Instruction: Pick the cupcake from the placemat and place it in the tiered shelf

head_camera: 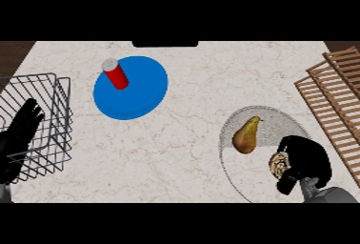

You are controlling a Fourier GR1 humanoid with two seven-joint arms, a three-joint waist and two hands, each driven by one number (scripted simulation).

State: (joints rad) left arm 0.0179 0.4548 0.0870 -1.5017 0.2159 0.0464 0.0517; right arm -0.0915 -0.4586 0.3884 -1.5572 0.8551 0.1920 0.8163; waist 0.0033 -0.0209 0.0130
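A pale marbled counter is seen from above. On its right part a round grey placemat is laid, and a brown-yellow pear is lying on it, stem pointing up the view. At the placemat's right edge the cupcake is found, only partly seen: its swirled, tan-and-dark side shows at the left of the right hand. The black fingers of that hand are curled round the cupcake from above and from the right, so that it is held in a closed grasp; whether it is lifted off the placemat cannot be told.

Along the right edge of the view a wooden tiered shelf of slats is set at a slant; nothing is seen on the slats that show.

At the upper left of the counter a round blue plate is placed, and a red cylinder with a grey cap stands upright on its upper left part.

At the left edge a dark wire basket is standing; the left hand is shown before it, fingers straight and pointing upward, holding nothing. The basket's contents cannot be made out behind the hand.
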